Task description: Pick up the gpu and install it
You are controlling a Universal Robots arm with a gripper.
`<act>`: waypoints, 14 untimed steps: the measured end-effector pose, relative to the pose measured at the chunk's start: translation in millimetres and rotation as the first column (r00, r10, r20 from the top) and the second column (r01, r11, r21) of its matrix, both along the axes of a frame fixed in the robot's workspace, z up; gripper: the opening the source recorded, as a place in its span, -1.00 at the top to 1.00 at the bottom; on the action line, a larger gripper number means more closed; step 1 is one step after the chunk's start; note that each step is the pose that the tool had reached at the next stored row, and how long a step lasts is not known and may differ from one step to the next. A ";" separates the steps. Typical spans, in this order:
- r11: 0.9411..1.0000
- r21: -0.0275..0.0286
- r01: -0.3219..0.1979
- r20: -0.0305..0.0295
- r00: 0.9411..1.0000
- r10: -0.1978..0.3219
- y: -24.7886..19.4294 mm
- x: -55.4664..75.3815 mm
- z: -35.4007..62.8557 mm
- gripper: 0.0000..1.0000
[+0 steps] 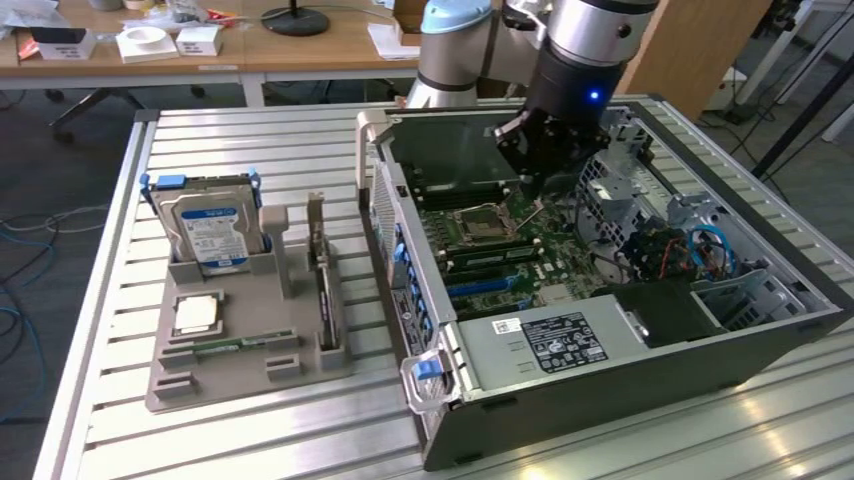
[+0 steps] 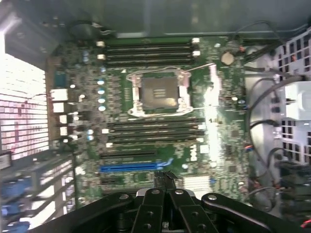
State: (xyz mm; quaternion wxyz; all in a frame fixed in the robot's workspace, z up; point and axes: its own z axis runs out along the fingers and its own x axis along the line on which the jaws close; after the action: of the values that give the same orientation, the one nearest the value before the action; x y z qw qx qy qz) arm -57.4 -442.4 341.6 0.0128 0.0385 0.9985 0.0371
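Gripper (image 2: 163,182), clenched empty, hangs over the motherboard (image 2: 218,126) near its blue PCIe slot (image 2: 131,168); the gpu (image 1: 324,290) stands in the tray (image 1: 200,385), nine o'clock from the case (image 1: 601,385) in the exterior view.

We count one table (image 1: 267,140) carrying one open computer case (image 1: 747,350) and, in the exterior view's left half, one grey holder (image 1: 240,375). The holder has one hard drive (image 1: 211,232) and one processor chip (image 1: 196,313). One arm (image 1: 587,50) with one claw (image 2: 164,194) reaches into the case. Inside we see one motherboard (image 2: 228,145), one processor socket (image 2: 158,92), eight memory slots (image 2: 148,53) (four on each side of the socket), one blue card slot (image 2: 133,168), one coin battery (image 2: 227,58) and one power supply (image 1: 561,340).
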 end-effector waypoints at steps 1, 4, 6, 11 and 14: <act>1.000 0.000 0.000 0.000 1.000 0.000 0.0 -4.5 0.0 0.80; 1.000 0.000 0.000 0.000 1.000 0.000 0.0 -18.0 -0.1 0.80; 1.000 0.000 0.000 0.000 1.000 0.000 0.0 -25.8 -0.2 0.80; 1.000 0.000 0.000 0.000 1.000 0.000 0.0 -27.5 -0.2 0.80; 1.000 0.000 0.000 0.000 1.000 0.000 0.0 -27.5 -0.2 0.80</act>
State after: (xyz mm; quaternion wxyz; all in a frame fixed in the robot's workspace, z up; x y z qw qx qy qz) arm -84.9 -442.4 341.4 0.0128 0.0384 0.9985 0.0371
